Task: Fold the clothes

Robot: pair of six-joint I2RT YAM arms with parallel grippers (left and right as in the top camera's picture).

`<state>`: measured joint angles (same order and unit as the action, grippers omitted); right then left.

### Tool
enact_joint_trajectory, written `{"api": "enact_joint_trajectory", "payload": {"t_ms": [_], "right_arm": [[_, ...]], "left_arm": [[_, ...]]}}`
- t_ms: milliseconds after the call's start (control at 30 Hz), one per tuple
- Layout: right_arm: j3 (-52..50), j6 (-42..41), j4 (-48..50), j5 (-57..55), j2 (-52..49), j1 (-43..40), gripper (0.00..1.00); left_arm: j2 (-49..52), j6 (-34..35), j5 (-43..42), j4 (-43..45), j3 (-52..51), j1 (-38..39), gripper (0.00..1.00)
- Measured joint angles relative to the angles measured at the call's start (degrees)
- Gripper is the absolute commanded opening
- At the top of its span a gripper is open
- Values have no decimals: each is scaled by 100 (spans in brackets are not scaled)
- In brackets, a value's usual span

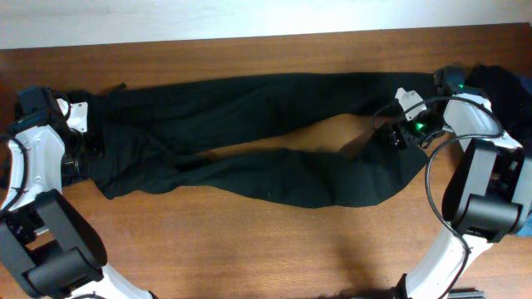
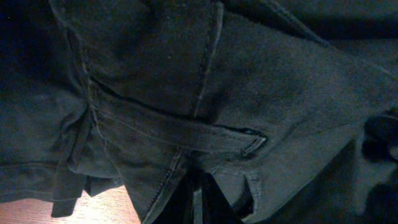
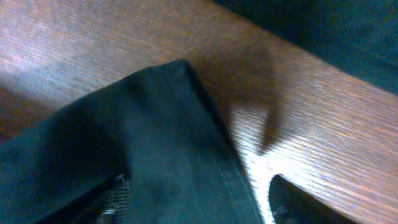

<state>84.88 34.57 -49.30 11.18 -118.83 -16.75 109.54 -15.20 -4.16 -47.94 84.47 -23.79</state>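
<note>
- The surface (image 1: 249, 249) was brown wood with a visible grain, lit brightest along its near side.
- Black trousers (image 1: 249, 95) lay flat across it from left to right, with the waist at the left end and the leg ends at the right.
- The two legs parted in the middle, leaving a wedge of bare wood between them.
- A dark garment (image 1: 499, 83) lay bunched at the far right edge, close to the leg ends.
- A blue piece (image 1: 525, 83) showed just beside that garment, at the frame's edge.
</note>
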Motion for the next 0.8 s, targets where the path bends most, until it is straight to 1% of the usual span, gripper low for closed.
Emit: {"api": "enact_joint_trajectory", "payload": {"t_ms": [67,200,267,333,367,433,467,500,533,567,600,633,733,800], "right_arm": [[0,15,-37,39,-68,0,66],[0,24,-81,79,-105,0,60],[0,26,-101,79,-105,0,55],[0,33,-118,81,-105,0,53],[0,28,-120,83,-105,0,49],[0,68,-120,81,-105,0,36],[0,57,-120,87,-105,0,29],[0,42,-125,92,-105,0,17],[0,61,-122,96,-105,0,8],[0,61,-127,94,-105,0,4],[2,48,-151,96,-105,0,4],[28,17,-227,81,-105,0,4],[249,24,-527,72,-103,0,4],[579,-37,-857,70,-103,-11,4]], "left_arm": [[0,0,0,2,0,0,7],[0,0,0,9,0,0,6],[0,0,0,20,0,0,7],[0,0,0,22,0,0,7],[0,0,-2,22,0,0,7],[0,0,0,22,0,-2,6],[0,0,0,22,0,0,6],[0,0,0,22,0,0,7],[0,0,-2,24,0,-2,6],[0,0,-2,24,0,-2,6],[0,0,-2,24,0,-2,4],[0,0,0,24,0,0,0],[0,20,0,22,0,0,0],[0,22,0,-24,9,0,0]]}}
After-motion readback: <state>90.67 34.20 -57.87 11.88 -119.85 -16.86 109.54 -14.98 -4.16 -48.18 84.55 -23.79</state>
